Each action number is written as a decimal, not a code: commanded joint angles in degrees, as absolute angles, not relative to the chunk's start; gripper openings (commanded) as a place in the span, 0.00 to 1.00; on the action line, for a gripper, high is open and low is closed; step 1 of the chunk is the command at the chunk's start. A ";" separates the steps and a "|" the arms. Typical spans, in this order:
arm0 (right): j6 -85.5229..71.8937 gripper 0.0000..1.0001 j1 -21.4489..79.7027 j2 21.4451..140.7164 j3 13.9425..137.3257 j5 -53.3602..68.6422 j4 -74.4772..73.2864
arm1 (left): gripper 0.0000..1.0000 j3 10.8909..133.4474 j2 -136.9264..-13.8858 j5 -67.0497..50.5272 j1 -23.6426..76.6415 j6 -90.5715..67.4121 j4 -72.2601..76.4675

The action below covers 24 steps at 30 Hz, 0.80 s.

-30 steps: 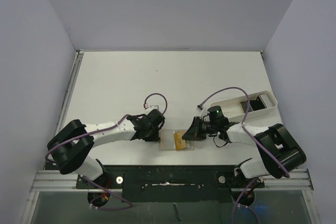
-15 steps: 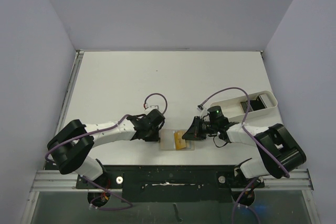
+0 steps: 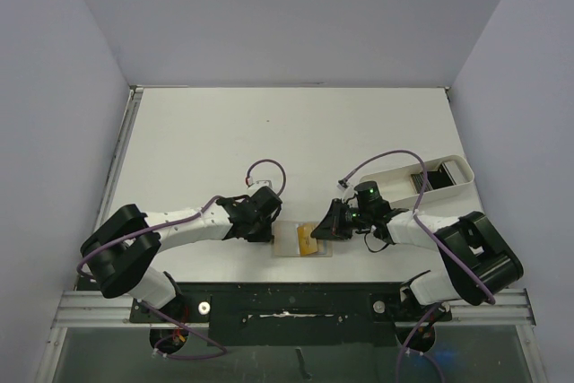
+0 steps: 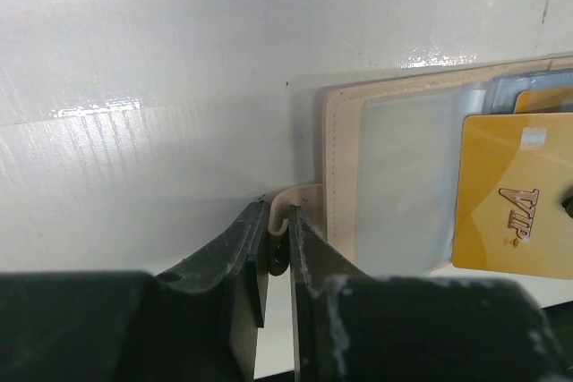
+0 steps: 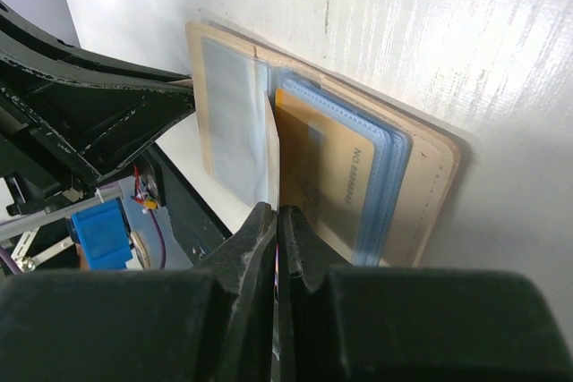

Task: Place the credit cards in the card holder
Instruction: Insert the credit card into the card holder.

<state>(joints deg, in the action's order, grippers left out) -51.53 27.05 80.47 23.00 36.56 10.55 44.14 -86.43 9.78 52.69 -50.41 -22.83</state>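
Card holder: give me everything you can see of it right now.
The card holder is a tan, leather-looking bifold lying open and flat on the white table, near its front edge. Inside are clear plastic sleeves; one holds a gold card. A small tan tab juts from its side edge, and the left hand pinches it. The right hand is shut on a gold VIP card tilted over it.

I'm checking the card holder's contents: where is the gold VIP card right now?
In the top view the gold VIP card is held in the right pincer, tilted over the open card holder near the table's front edge.
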 commanded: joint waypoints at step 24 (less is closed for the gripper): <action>-50.73 0.00 28.63 79.36 26.13 34.19 7.50 | 0.09 44.13 -86.31 8.44 52.97 -51.43 -19.81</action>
